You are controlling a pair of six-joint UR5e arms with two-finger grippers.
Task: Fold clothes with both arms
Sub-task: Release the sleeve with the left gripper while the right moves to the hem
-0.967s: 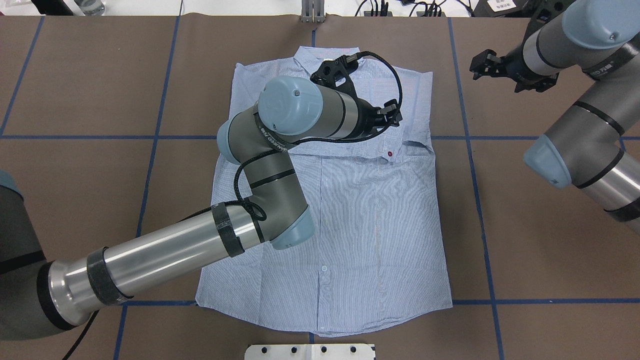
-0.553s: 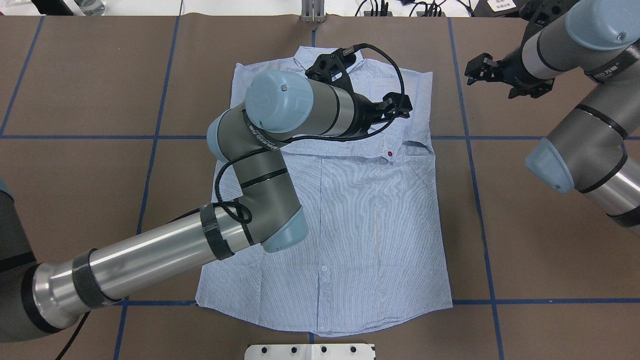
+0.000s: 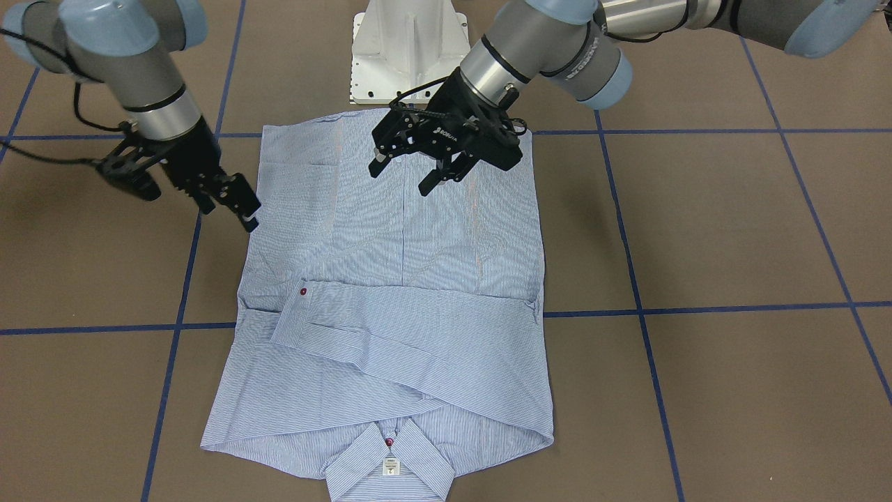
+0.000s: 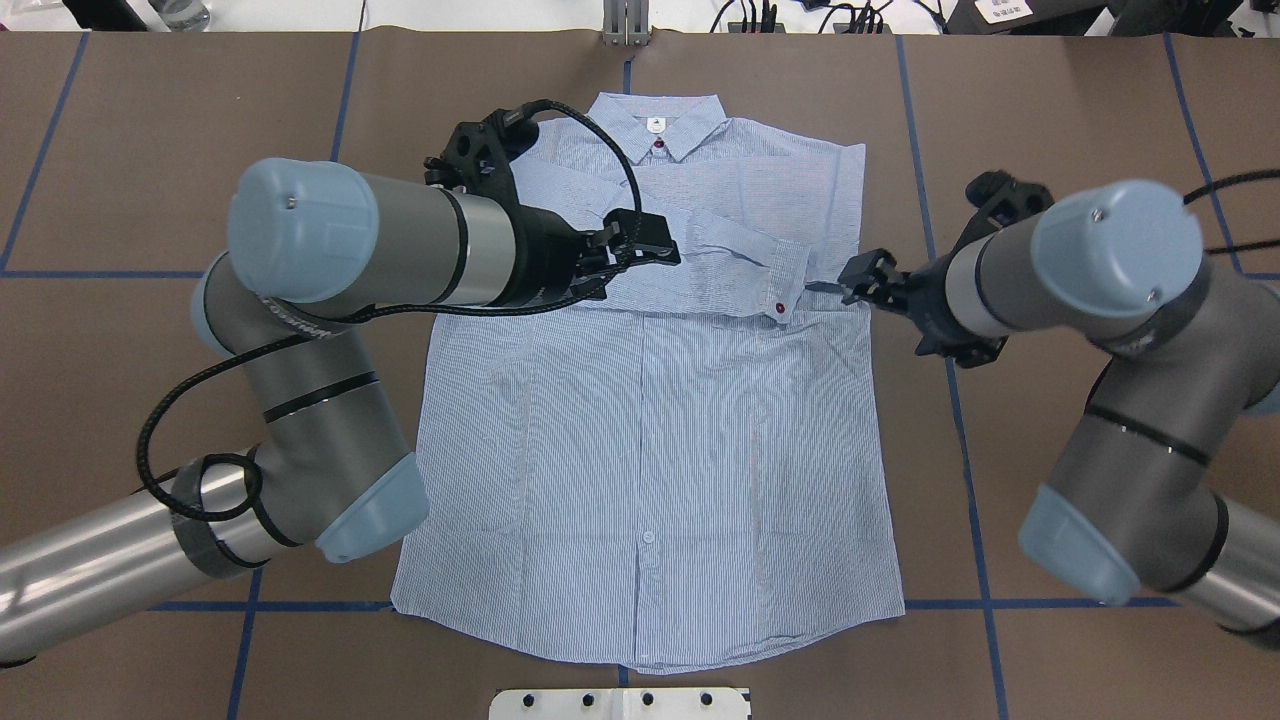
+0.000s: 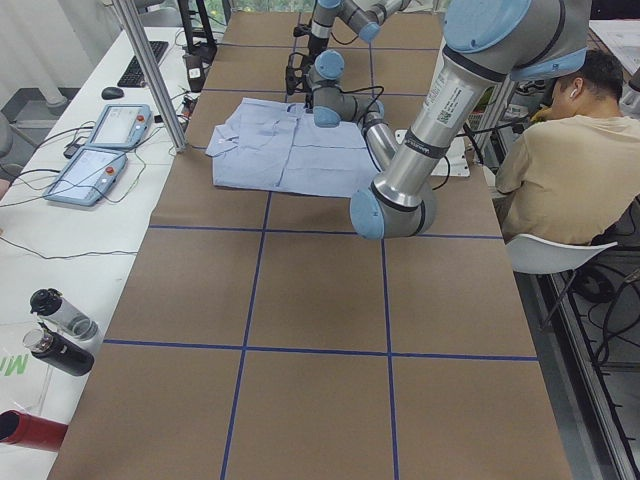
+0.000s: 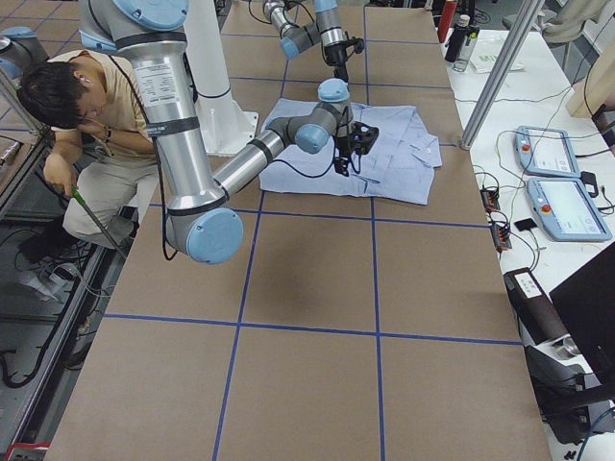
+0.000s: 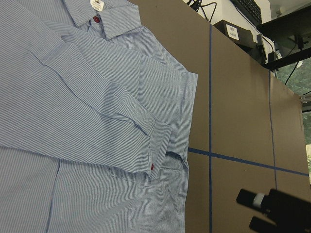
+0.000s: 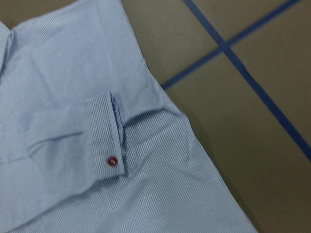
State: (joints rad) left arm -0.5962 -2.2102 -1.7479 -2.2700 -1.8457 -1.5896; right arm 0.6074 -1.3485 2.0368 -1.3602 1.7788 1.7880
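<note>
The striped light blue shirt [image 4: 650,430] lies flat, front up, collar at the far edge, both sleeves folded across the chest. A cuff with a dark red button [image 4: 779,309] lies near its right edge. My left gripper [image 4: 650,240] is open and empty, hovering over the upper chest; in the front-facing view it [image 3: 402,178] is over the shirt [image 3: 404,335]. My right gripper [image 4: 852,280] is open and empty at the shirt's right edge, beside that cuff, as the front-facing view [image 3: 230,209] also shows. The right wrist view shows the cuff button [image 8: 112,161] close below.
The brown table [image 4: 1050,120] has blue tape lines. The white pedestal base [image 3: 408,49] stands at the robot's side. A seated operator [image 5: 560,170] is beside the table. Teach pendants [image 5: 100,150] and bottles [image 5: 60,330] lie at the far edge.
My left gripper has drawn back left, from the shirt's right shoulder to the upper chest. My right gripper has come in from the far right to the shirt's right edge by the cuff.
</note>
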